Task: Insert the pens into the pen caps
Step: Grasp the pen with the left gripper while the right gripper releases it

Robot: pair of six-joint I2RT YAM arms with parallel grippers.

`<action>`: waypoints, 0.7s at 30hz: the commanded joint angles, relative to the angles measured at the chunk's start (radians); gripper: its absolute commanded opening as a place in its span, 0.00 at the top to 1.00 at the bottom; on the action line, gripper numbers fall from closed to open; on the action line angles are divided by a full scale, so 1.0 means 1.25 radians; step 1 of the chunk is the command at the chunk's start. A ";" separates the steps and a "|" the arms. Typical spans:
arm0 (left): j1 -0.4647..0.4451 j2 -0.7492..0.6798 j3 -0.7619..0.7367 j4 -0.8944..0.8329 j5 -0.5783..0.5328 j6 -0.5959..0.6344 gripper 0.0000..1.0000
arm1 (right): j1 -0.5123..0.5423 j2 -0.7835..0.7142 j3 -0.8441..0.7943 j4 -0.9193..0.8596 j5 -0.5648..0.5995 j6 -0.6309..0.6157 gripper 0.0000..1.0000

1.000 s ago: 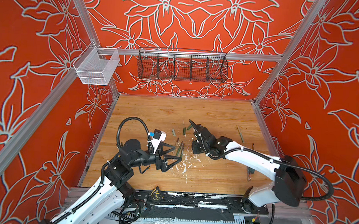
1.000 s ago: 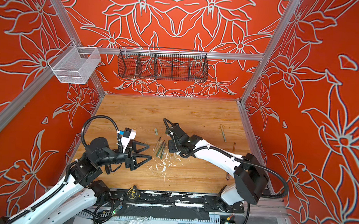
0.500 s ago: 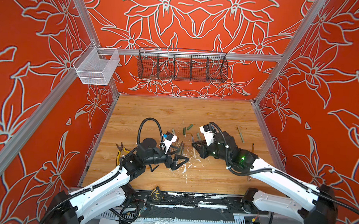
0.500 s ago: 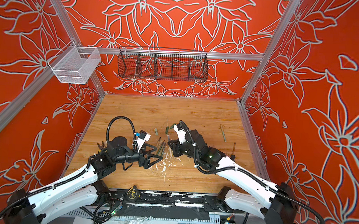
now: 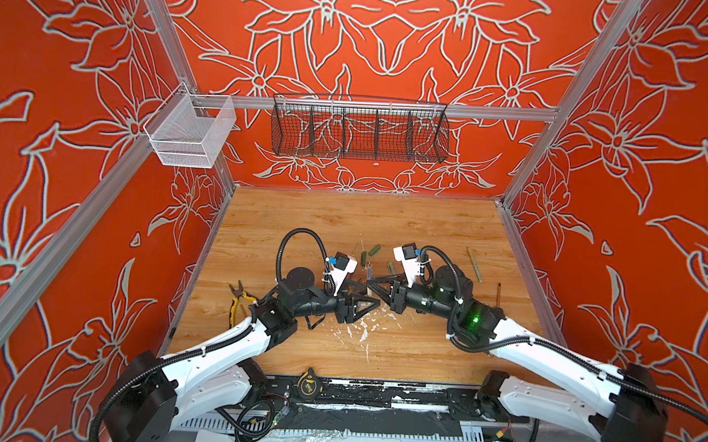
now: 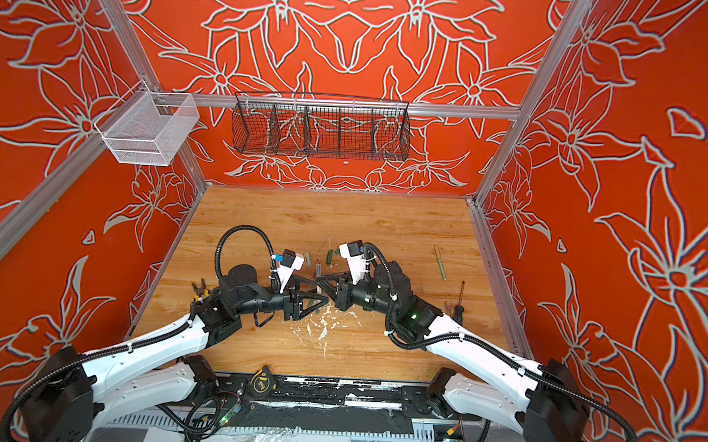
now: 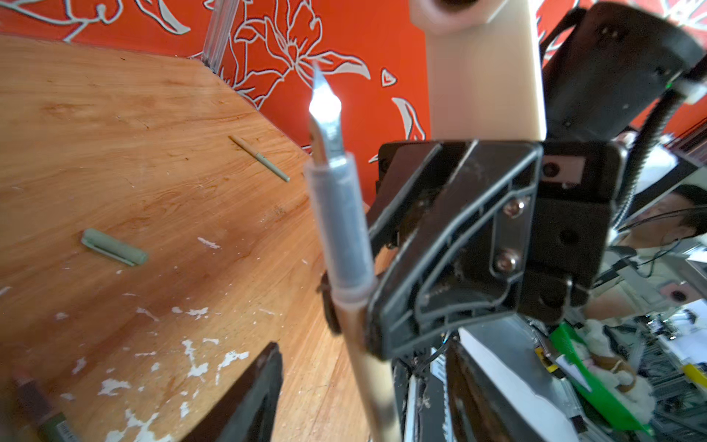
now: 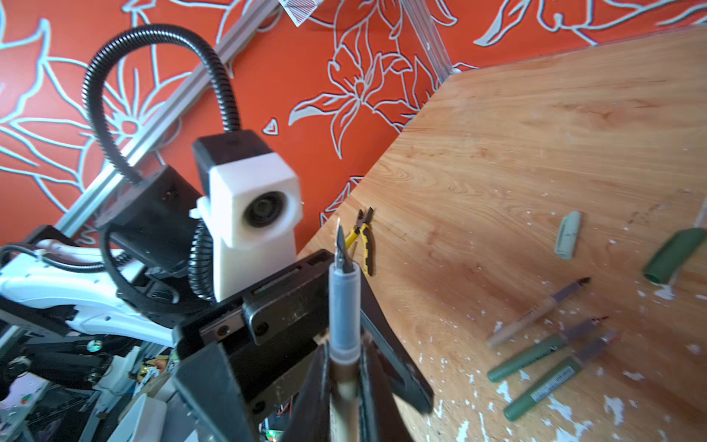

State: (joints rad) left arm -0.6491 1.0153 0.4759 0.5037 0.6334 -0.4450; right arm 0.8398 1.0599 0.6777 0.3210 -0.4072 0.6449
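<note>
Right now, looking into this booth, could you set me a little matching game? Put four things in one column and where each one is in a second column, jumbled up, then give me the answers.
Things:
1. lifted pen
2. yellow-handled pliers
3. black wire basket
4. white mesh basket

Places:
A. hung at the back left corner
B. pinched in the right claw
C. hung across the back wall
D. lying on the table, near its left edge

Pairs: 1-B, 2-D, 3-C, 4-A.
</note>
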 commanded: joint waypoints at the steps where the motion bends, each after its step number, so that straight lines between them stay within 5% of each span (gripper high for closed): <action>1: -0.004 0.001 0.000 0.110 0.036 -0.029 0.45 | -0.001 0.006 0.000 0.085 -0.036 0.033 0.91; 16: -0.003 -0.056 0.005 0.036 -0.029 0.010 1.00 | -0.003 0.006 -0.004 0.088 -0.027 0.035 0.87; 19: 0.001 -0.087 0.037 -0.137 -0.212 0.020 1.00 | -0.024 0.001 0.017 -0.013 0.012 0.020 0.61; 21: 0.009 -0.092 0.084 -0.285 -0.251 0.052 1.00 | -0.059 0.005 0.047 -0.110 0.026 0.008 0.44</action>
State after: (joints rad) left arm -0.6479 0.9211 0.5068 0.3710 0.4751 -0.4412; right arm 0.8127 1.0676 0.6849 0.3378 -0.4255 0.6571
